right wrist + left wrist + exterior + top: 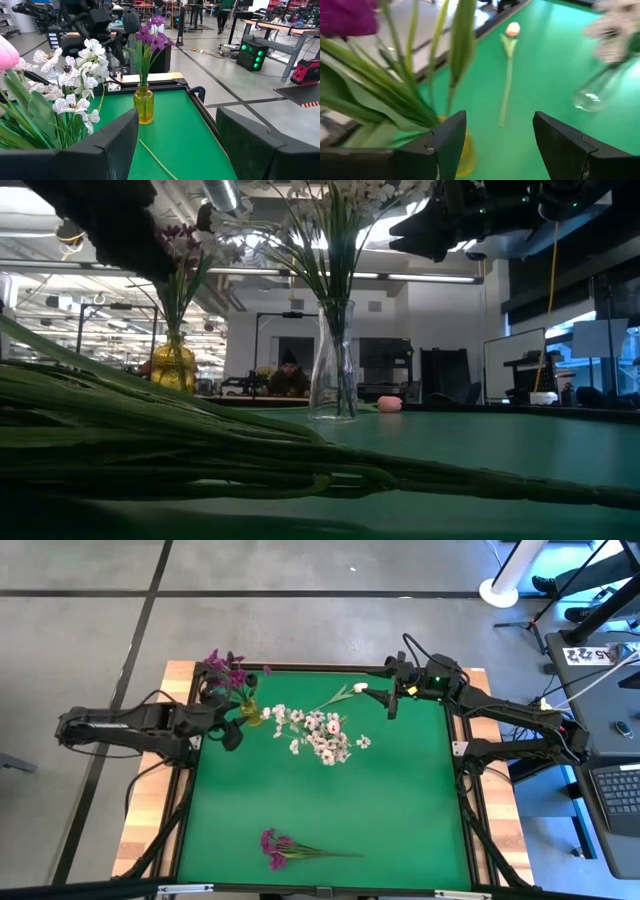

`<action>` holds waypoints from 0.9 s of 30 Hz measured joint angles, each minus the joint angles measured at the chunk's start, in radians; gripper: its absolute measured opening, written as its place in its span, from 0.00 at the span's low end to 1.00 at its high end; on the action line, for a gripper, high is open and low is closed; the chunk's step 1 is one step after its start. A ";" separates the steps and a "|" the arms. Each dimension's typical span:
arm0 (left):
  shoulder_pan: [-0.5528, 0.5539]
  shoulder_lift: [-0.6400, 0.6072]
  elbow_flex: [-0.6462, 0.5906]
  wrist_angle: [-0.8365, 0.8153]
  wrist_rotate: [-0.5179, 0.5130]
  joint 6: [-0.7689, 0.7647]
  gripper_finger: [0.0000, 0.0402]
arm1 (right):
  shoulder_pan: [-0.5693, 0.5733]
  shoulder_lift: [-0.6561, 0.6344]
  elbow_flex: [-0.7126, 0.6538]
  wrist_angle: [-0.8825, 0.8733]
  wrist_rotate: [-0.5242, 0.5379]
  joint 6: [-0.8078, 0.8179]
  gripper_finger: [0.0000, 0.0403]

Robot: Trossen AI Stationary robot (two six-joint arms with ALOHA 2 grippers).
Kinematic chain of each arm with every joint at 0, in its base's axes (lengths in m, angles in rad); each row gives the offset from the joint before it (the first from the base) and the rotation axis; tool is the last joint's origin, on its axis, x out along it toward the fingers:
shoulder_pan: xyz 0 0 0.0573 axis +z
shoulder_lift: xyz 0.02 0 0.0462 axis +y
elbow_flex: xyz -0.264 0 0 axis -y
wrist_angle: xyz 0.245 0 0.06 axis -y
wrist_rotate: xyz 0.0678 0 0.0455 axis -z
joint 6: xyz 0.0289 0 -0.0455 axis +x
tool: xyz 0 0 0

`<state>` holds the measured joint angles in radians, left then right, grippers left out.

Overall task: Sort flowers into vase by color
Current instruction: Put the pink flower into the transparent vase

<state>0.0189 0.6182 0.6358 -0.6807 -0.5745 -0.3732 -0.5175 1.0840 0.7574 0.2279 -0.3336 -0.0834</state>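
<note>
A yellow vase (pixel 251 714) with magenta-purple flowers (pixel 228 670) stands at the table's far left. A clear vase (pixel 333 370) with white blossom sprays (pixel 318 735) stands to its right. A pale pink bud flower (pixel 345 693) lies flat on the green table behind them and also shows in the left wrist view (pixel 507 75). A purple flower (pixel 285 848) lies near the front edge. My left gripper (pixel 232 733) is open and empty, right beside the yellow vase (pixel 465 155). My right gripper (pixel 392 703) is open and empty, above the table just right of the pink bud.
The green mat has a raised dark frame (pixel 460 750) around it. The lying purple flower's stems (pixel 200 450) fill the low view's foreground. In the right wrist view a thin stem (pixel 157 160) lies on the mat between the fingers. Free mat lies in the middle and right.
</note>
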 joint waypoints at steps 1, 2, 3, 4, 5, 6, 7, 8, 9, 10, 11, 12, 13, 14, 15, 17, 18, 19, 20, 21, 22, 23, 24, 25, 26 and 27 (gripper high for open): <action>-0.013 0.000 0.011 -0.011 0.012 -0.017 0.56 | 0.000 0.000 0.000 0.000 0.000 0.000 0.66; -0.027 0.000 0.019 -0.023 0.021 -0.036 0.56 | 0.000 0.000 0.000 0.000 0.000 0.000 0.66; -0.041 0.000 0.022 -0.036 0.031 -0.055 0.56 | 0.000 0.000 0.000 0.000 0.000 0.000 0.66; -0.055 0.000 0.022 -0.046 0.047 -0.071 0.56 | 0.000 0.000 0.000 0.000 0.000 0.000 0.66; -0.071 0.000 0.022 -0.050 0.065 -0.089 0.56 | 0.000 0.000 0.000 0.000 0.000 0.000 0.66; -0.087 0.002 0.022 -0.050 0.083 -0.104 0.56 | 0.000 0.000 0.000 0.000 0.000 0.000 0.66; -0.103 0.003 0.022 -0.053 0.103 -0.123 0.56 | 0.000 0.000 0.000 0.000 0.000 0.000 0.66; -0.121 0.003 0.022 -0.054 0.121 -0.145 0.56 | 0.000 0.000 0.000 0.000 0.000 0.000 0.66; -0.140 0.004 0.022 -0.053 0.130 -0.163 0.56 | 0.000 0.000 0.000 -0.001 0.000 0.000 0.66; -0.160 0.004 0.022 -0.053 0.133 -0.180 0.56 | 0.000 0.000 0.000 -0.004 0.000 0.000 0.66; -0.180 0.004 0.022 -0.053 0.133 -0.197 0.56 | 0.000 0.000 0.000 -0.011 0.001 0.000 0.66; -0.199 0.004 0.022 -0.053 0.133 -0.208 0.56 | 0.000 0.000 0.000 -0.020 0.007 -0.001 0.66; -0.217 0.004 0.022 -0.053 0.132 -0.221 0.56 | 0.000 0.000 0.001 -0.034 0.018 -0.003 0.66; -0.233 0.004 0.022 -0.052 0.127 -0.228 0.56 | 0.000 0.000 0.001 -0.050 0.031 -0.006 0.66; -0.249 0.004 0.022 -0.050 0.123 -0.234 0.56 | 0.000 0.000 0.001 -0.070 0.051 -0.012 0.66; -0.275 0.004 0.022 -0.044 0.112 -0.250 0.56 | 0.000 0.001 0.001 -0.119 0.094 -0.034 0.66; -0.287 0.004 0.022 -0.041 0.103 -0.254 0.56 | 0.000 0.009 0.001 -0.142 0.115 -0.050 0.66; -0.299 0.005 0.022 -0.038 0.094 -0.255 0.56 | 0.000 0.019 0.002 -0.164 0.131 -0.058 0.66; -0.309 0.010 0.022 -0.037 0.085 -0.258 0.56 | 0.000 0.032 0.002 -0.193 0.141 -0.068 0.66; -0.320 0.014 0.022 -0.038 0.076 -0.269 0.56 | -0.001 0.047 0.002 -0.221 0.153 -0.083 0.66; -0.331 0.017 0.022 -0.042 0.064 -0.281 0.56 | -0.002 0.064 0.002 -0.237 0.161 -0.101 0.66; -0.342 0.018 0.021 -0.044 0.049 -0.292 0.56 | -0.005 0.082 0.002 -0.253 0.170 -0.120 0.66; -0.356 0.019 0.014 -0.032 0.033 -0.302 0.56 | -0.009 0.103 0.002 -0.266 0.171 -0.138 0.66; -0.372 0.019 0.002 -0.011 0.011 -0.306 0.56 | -0.014 0.127 0.002 -0.270 0.173 -0.156 0.66; -0.388 0.019 -0.015 0.016 -0.011 -0.306 0.56 | -0.015 0.153 0.002 -0.271 0.174 -0.172 0.66; -0.405 0.019 -0.034 0.042 -0.032 -0.306 0.55 | -0.021 0.180 0.002 -0.277 0.174 -0.191 0.66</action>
<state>-0.3861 0.6376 0.6015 -0.6386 -0.6070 -0.6788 -0.5381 1.2643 0.7589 -0.0490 -0.1597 -0.2744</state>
